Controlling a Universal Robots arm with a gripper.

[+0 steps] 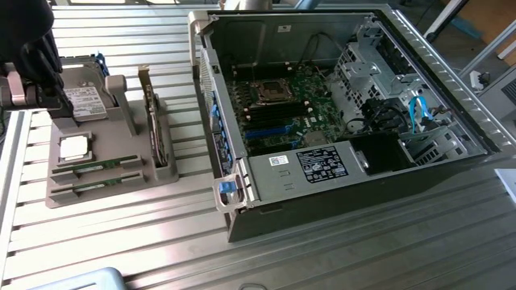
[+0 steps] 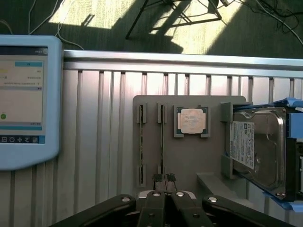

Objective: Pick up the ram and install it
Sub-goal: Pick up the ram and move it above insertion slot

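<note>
Exterior view: ribbed alu table (image 1: 322, 260), sunlit. Ram (image 1: 96, 164): thin green stick in grey holder (image 1: 121, 191). Gripper (image 2: 164, 178) fingers clenched, empty.

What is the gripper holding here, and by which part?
Nothing. The gripper is shut and empty over the tray; both ram sticks sit in their slots.

No label (image 2: 241, 144) or screen (image 2: 21, 90) text is legible.

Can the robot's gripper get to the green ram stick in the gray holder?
Probably yes. Nothing covers the ram in its gray holder, and the gripper is lined up close to it. It is shut, though.
</note>
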